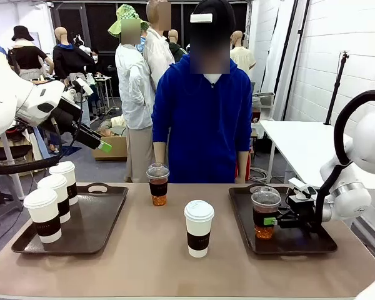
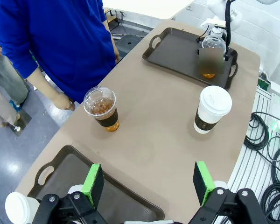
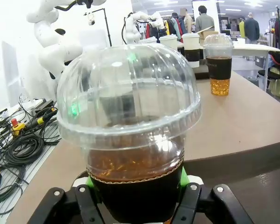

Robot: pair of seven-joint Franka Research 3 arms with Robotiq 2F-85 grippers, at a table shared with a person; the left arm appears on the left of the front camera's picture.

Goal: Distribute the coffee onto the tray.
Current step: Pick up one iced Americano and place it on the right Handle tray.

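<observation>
Coffee in grip: dome-lidded cup [image 1: 265, 209], upright over the left half of the right tray [image 1: 306, 242]; whether its base rests on the tray I cannot tell.
Right side: right gripper [image 1: 267, 220] has its fingers drawn in on the cup's dark sleeve, a green pad on each side.
Left side: left gripper [image 2: 148, 183] hangs above the left tray [image 1: 94, 219], fingers spread wide, holding nothing.
Tray load: three paper cups [image 1: 54, 197] in a row along the left tray's left edge.
Table: second dome cup [image 1: 157, 184] at the middle of the far edge of the table [image 1: 131, 256]; loose paper cup [image 1: 199, 228] nearer the near edge; both off the trays.
Handling: probably thin, springy plastic, heavy with drink; a hard squeeze could buckle the wall or pop the dome.
Hold: the sleeve band at mid-height, kept level.
</observation>
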